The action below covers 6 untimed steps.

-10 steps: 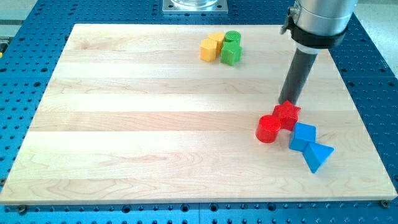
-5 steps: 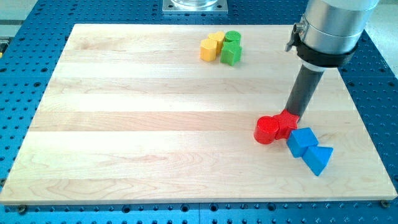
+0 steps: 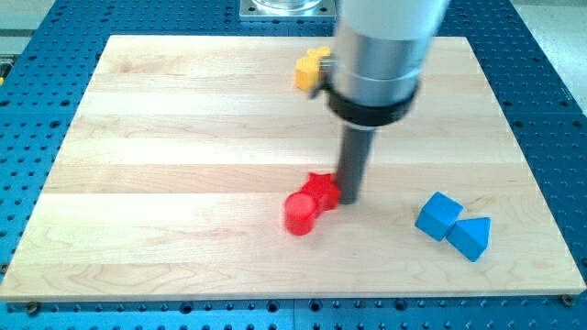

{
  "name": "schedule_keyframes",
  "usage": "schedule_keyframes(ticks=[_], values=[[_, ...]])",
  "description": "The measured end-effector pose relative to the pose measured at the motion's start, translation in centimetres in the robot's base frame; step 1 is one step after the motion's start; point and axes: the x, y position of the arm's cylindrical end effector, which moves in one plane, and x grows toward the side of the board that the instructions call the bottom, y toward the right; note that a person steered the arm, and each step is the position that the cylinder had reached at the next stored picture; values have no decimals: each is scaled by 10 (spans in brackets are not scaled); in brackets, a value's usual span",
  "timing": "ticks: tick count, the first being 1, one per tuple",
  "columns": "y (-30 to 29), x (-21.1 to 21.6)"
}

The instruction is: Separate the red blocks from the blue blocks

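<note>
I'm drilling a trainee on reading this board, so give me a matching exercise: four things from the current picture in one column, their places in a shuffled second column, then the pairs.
Things:
1. my tip
2. red cylinder
3. blue cube
4. yellow block

Places:
A. near the view's top, partly hidden by the arm
B. at the view's right side of the red star
C. touching the blue triangular block, toward the view's right
D. against the red star, on its lower left in the view

Pairs: 1-B, 2-D, 3-C, 4-A

Single high, oblique view over board (image 3: 183,137).
</note>
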Motion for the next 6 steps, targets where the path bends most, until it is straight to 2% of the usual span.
schedule_keyframes(ticks=[1,2,3,4,5,6], values=[[12,-3],[86,-24],[100,-68],[90,-119],[121,-214],[94,-287]])
